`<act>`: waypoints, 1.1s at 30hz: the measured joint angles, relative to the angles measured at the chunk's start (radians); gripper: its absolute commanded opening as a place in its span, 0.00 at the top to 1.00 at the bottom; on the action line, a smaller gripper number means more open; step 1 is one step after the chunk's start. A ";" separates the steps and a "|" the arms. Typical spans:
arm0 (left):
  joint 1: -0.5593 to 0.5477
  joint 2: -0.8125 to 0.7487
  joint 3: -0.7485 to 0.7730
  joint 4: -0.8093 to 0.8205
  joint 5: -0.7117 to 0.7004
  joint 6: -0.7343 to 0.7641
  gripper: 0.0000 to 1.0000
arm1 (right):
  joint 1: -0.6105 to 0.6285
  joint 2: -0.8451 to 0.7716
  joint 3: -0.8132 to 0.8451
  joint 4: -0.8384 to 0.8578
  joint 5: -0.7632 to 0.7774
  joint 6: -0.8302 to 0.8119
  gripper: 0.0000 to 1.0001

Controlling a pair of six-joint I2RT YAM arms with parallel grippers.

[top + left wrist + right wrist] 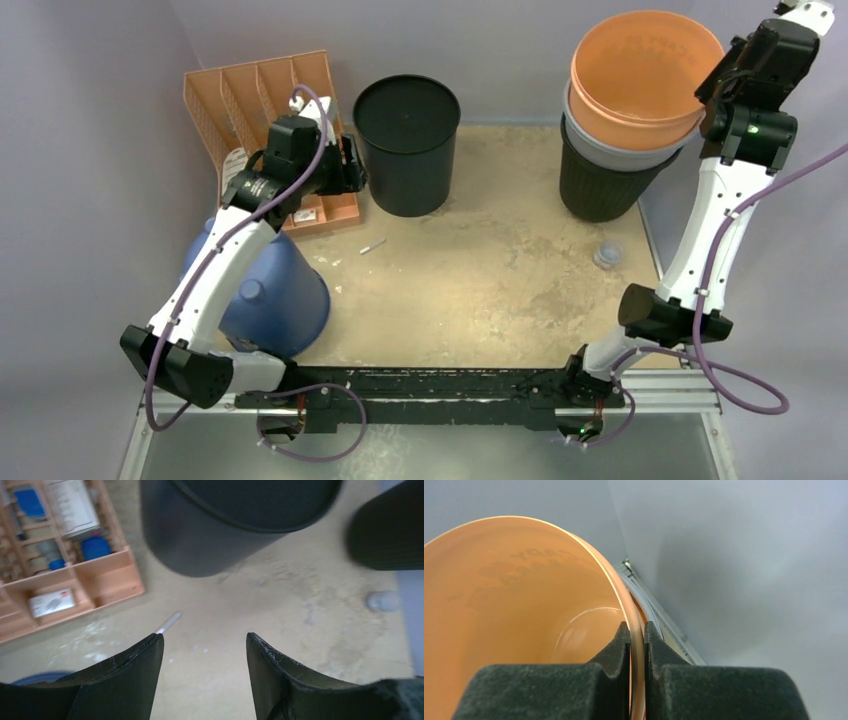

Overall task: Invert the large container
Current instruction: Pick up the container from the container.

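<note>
Far right of the tabletop (480,280): the orange bucket (630,75) stands mouth up, nested in a grey bucket (610,152) that sits in a dark ribbed one (600,192). Your right fingers (712,95) are pinched narrow on the orange bucket's right rim, one finger inside the wall and one outside. Your left fingers (352,165) are spread wide and hold nothing, hanging over the tabletop at far left between the organizer tray (250,90) and a black bucket (407,145) that stands mouth up, with a blue container (275,290) at near left.
</note>
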 measured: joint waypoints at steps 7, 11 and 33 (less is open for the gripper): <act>-0.063 -0.011 0.040 0.130 0.188 -0.095 0.39 | -0.005 0.018 -0.011 -0.014 -0.146 0.073 1.00; -0.186 0.039 0.118 0.255 0.212 -0.161 0.45 | -0.005 0.005 -0.051 0.015 -0.208 0.114 1.00; -0.365 0.550 0.392 0.691 0.292 -0.443 0.40 | -0.005 -0.113 -0.245 0.074 -0.266 0.177 1.00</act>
